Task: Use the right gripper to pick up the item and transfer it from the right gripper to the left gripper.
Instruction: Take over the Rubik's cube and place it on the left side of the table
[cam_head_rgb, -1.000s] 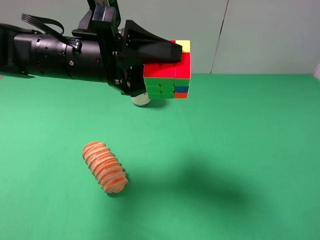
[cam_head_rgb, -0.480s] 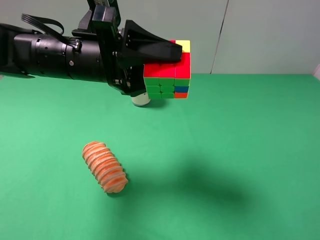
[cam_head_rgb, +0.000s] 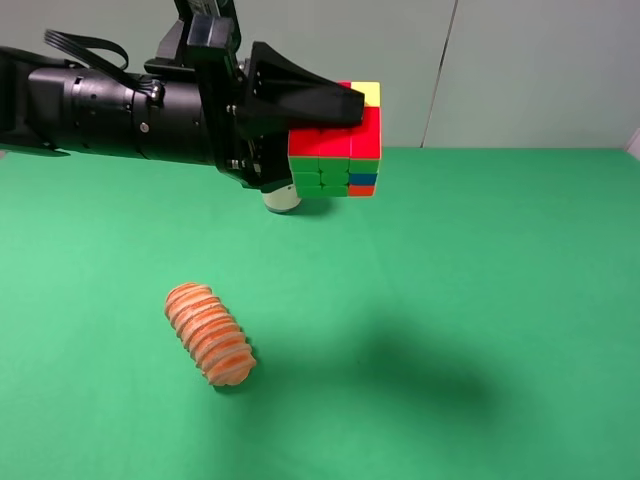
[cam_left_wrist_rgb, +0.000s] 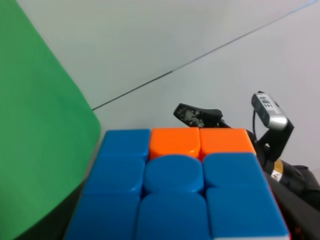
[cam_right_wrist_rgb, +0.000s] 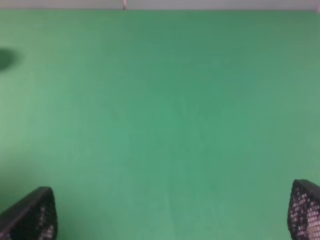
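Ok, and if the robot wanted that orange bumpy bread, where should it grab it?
Probably round the middle of the loaf, coming straight down from above. It lies flat on the table, long and narrow, slanting toward the near right, so jaws set across its short width should fit. The ridges may help stop slipping.

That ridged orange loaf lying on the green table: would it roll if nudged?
Probably, sideways: the ridged orange loaf lies on its long, rounded side, so a push across it likely rolls it. A push along its length would more likely slide it. Its ridges should make it less slippery to grip.
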